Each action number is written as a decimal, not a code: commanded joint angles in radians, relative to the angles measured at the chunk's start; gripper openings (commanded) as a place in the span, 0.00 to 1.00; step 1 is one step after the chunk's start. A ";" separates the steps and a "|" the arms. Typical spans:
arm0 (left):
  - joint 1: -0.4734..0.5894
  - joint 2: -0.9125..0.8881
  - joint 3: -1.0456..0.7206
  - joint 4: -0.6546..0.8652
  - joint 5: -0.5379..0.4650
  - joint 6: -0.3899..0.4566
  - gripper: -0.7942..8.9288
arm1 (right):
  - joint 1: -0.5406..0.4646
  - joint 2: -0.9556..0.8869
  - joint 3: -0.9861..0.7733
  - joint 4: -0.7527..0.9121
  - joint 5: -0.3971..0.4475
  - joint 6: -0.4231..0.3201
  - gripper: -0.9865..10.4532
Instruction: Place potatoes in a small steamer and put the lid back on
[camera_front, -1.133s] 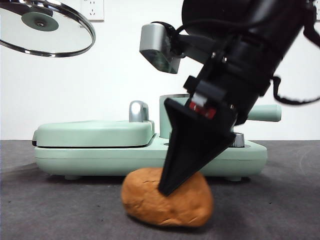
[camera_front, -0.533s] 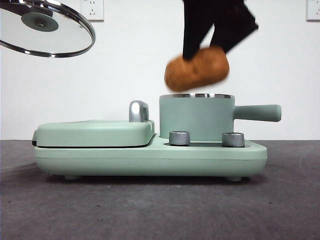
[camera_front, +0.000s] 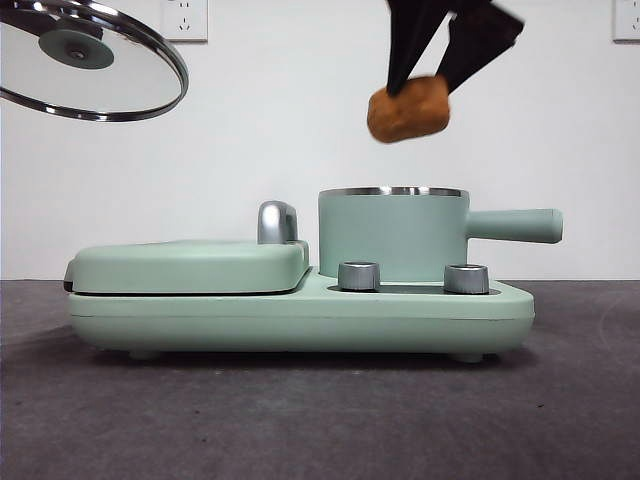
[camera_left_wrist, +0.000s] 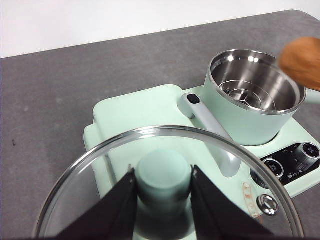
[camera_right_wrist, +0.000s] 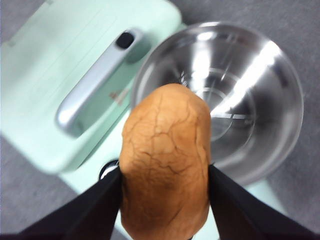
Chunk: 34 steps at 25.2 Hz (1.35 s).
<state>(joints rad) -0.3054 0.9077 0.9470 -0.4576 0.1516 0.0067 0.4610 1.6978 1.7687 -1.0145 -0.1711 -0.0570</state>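
One lid (camera_front: 85, 60), one flat green grill cover (camera_front: 190, 265), one small steamer (camera_front: 393, 232), one potato (camera_front: 407, 108), two steel dials (camera_front: 359, 275) on the front of the base (camera_front: 300, 318). Two grippers at work.

Far left, up high: lid hanging in the air, tilted, well apart from everything below. Left gripper (camera_left_wrist: 163, 181) pinched narrow around the lid's mint knob (camera_left_wrist: 164, 172), one black jaw on each side, glass disc spreading out beneath. Looking down from there at the grill cover with its silver handle (camera_left_wrist: 210, 135).

Middle to right: steamer sitting open on the base, steel inside bare, straight handle (camera_front: 513, 225) sticking out to the right.

Above it, clear of the rim: potato held up in the air, cracked orange-brown skin, clamped between the right gripper (camera_right_wrist: 165, 182) jaws, coming down steeply from the top edge. Not touching the steamer.
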 joint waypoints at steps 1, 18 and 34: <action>-0.002 0.000 0.015 0.026 -0.002 0.001 0.09 | -0.006 0.077 0.062 0.019 -0.005 -0.021 0.29; -0.002 0.000 0.015 0.023 -0.002 0.000 0.09 | -0.039 0.289 0.098 0.154 0.022 -0.040 0.29; -0.002 0.000 0.015 0.024 -0.002 0.001 0.09 | -0.040 0.265 0.104 0.150 0.014 -0.035 0.41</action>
<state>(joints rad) -0.3054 0.9077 0.9470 -0.4625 0.1516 0.0067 0.4168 1.9732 1.8408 -0.8742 -0.1551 -0.0891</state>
